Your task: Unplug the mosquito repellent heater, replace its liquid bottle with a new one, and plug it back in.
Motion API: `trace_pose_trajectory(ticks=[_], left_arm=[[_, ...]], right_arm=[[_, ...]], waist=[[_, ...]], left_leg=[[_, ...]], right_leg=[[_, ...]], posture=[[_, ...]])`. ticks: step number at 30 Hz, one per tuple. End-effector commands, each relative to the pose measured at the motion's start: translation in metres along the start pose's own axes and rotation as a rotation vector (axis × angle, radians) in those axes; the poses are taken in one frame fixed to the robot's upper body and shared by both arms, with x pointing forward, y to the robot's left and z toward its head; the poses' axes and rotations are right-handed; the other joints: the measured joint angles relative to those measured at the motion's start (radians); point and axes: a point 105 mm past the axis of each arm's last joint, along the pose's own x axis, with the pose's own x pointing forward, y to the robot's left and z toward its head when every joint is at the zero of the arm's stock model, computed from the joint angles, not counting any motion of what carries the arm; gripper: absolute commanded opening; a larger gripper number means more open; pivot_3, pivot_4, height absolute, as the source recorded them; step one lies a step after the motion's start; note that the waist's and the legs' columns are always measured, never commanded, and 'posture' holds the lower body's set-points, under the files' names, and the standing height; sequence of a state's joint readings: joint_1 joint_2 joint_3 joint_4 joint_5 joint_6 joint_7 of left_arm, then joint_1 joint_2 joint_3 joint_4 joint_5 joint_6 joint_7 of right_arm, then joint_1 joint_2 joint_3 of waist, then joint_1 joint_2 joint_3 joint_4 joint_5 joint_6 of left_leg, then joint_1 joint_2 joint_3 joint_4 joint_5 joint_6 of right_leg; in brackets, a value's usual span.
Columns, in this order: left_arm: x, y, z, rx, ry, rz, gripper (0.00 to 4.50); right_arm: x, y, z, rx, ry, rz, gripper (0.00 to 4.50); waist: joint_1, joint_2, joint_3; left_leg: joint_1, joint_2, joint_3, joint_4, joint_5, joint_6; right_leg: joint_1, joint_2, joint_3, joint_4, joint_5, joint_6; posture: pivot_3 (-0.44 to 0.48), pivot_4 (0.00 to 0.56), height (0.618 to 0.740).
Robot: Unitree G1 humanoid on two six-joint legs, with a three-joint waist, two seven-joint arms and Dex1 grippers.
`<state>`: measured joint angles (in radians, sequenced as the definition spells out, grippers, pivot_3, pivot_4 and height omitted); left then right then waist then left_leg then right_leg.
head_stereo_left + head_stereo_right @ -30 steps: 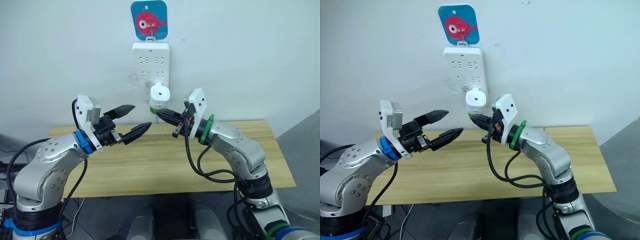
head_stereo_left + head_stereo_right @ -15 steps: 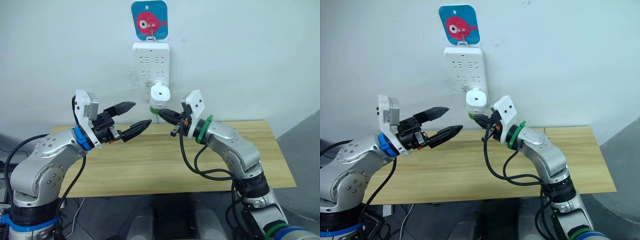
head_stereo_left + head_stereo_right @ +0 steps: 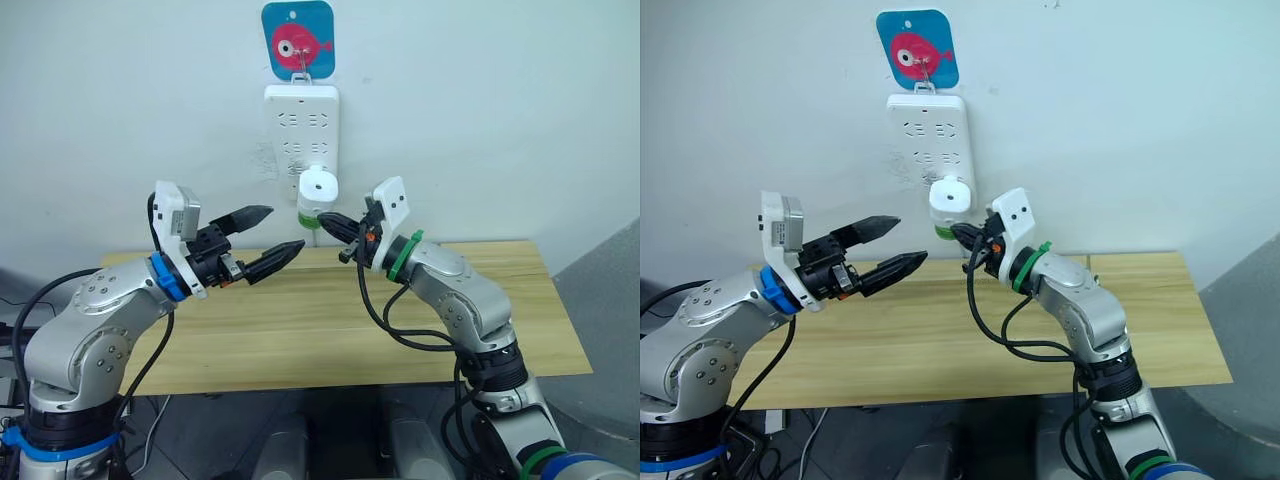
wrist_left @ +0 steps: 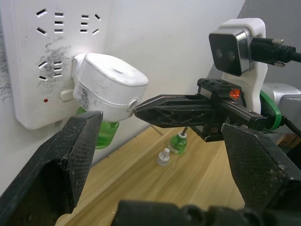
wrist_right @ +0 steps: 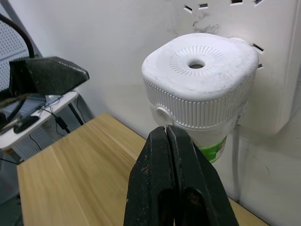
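Note:
The white mosquito repellent heater (image 3: 318,187) is plugged into the wall power strip (image 3: 301,130). A green bottle (image 4: 104,134) sits beneath it, its neck hidden. My right gripper (image 3: 325,219) is shut on nothing, and its tip rests against the heater's ribbed lower side (image 5: 200,87). Left of the heater, at about the same height, my left gripper (image 3: 286,227) is open and apart from it. On the table behind stands its liquid bottle (image 4: 178,141), green with a bare wick, and a loose white cap (image 4: 163,157) lies beside it.
The wooden table (image 3: 300,320) stands against the white wall below both arms. A blue fish hook plate (image 3: 298,40) holds the power strip up. The strip's upper sockets are free.
My right gripper has crept down and sideways, still close to the heater. The left gripper has hardly moved and stays open.

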<state>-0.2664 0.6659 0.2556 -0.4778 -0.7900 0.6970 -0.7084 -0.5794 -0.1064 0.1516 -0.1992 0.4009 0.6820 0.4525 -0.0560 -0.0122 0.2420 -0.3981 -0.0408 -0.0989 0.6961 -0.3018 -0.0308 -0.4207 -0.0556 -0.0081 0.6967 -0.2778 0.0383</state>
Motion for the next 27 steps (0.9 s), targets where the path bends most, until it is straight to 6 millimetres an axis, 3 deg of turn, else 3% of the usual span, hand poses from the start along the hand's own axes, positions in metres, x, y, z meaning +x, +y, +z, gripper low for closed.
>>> trace_pose_trajectory(ticks=[1, 9, 27], left_arm=[[0.001, -0.003, 0.004, 0.014, -0.009, -0.016, 4.5], [0.002, -0.003, 0.004, 0.015, -0.007, -0.02, 4.5], [0.004, -0.002, 0.004, 0.017, -0.004, -0.023, 4.5]], right_arm=[[-0.002, -0.003, 0.022, -0.014, -0.075, -0.02, 0.04], [-0.006, 0.013, 0.013, -0.021, -0.018, 0.075, 0.04], [0.004, 0.011, 0.022, -0.007, -0.051, 0.049, 0.04]], waist=[[0.0, 0.0, 0.0], [0.0, 0.0, 0.0], [-0.001, 0.0, 0.0]], left_leg=[[0.0, 0.0, 0.0, 0.0, 0.0, 0.0], [0.0, 0.0, 0.0, 0.0, 0.0, 0.0], [0.0, 0.0, 0.0, -0.001, 0.0, 0.0]], right_leg=[[0.0, 0.0, 0.0, 0.0, 0.0, 0.0], [0.0, 0.0, 0.0, 0.0, 0.0, 0.0], [0.0, 0.0, 0.0, -0.001, 0.0, 0.0]], posture=[[-0.055, 0.216, 0.74], [-0.057, 0.218, 0.74], [-0.056, 0.225, 0.74]])
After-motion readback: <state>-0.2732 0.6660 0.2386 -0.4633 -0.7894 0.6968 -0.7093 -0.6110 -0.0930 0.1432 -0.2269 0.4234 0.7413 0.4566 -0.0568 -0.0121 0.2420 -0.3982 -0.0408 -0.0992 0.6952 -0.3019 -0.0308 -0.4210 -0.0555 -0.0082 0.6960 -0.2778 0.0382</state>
